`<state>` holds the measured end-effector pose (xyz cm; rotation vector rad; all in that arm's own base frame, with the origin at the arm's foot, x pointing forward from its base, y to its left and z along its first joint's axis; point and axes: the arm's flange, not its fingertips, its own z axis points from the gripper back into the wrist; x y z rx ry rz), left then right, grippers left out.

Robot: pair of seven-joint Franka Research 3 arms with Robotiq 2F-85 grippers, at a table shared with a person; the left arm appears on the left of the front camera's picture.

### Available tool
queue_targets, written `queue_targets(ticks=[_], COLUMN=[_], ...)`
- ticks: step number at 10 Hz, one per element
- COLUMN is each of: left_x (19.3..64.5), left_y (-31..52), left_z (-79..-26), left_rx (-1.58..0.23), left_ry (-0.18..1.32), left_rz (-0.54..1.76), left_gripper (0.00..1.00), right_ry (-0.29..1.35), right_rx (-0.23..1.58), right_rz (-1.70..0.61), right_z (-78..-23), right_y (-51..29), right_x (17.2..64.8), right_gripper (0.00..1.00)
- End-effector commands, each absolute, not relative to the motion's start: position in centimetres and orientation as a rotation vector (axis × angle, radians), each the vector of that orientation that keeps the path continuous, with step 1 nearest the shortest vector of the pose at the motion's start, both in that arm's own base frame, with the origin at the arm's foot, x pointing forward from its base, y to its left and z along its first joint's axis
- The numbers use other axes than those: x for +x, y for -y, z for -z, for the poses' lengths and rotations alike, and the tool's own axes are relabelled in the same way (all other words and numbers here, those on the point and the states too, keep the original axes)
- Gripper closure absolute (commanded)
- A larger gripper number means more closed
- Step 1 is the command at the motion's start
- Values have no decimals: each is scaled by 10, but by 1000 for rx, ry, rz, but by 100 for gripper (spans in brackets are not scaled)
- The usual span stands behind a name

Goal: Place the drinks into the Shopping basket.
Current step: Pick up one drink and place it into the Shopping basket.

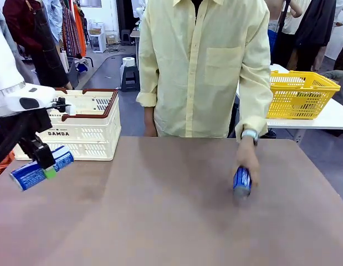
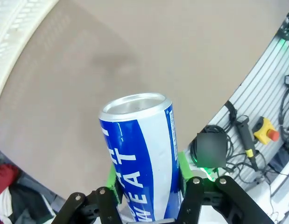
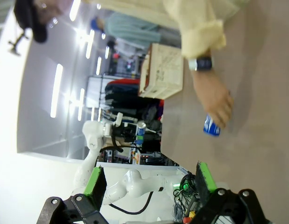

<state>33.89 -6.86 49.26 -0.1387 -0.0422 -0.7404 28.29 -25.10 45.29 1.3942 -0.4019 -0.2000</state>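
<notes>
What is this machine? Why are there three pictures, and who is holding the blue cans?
It is a robot with two white arms, and a person stands across the table. The big picture looks over the table from between the arms. The other two come from small cameras on the robot's wrists. The left gripper is shut on a blue can, held above the table near the cream basket. The right gripper is open, holding nothing. The person's hand holds a second blue can on the table.
</notes>
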Motion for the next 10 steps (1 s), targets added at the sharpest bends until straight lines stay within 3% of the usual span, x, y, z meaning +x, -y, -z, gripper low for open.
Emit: queue_targets(ticks=[1,6,8,10], left_x=[360,526,593,644], left_y=[55,43,55,63], left_z=[-524,-635,-637,-612], left_rx=[-147,-306,-341,-265], left_ry=[22,66,83,146], left_rz=[655,210,63,-132], left_gripper=[100,100,100,100], right_ry=[422,422,422,422], right_rx=[1401,1401,1401,1401], right_rz=[179,179,179,179], right_z=[-455,-455,-455,-455], right_y=[250,250,250,250], right_x=[282,282,282,282], right_gripper=[0,0,0,0])
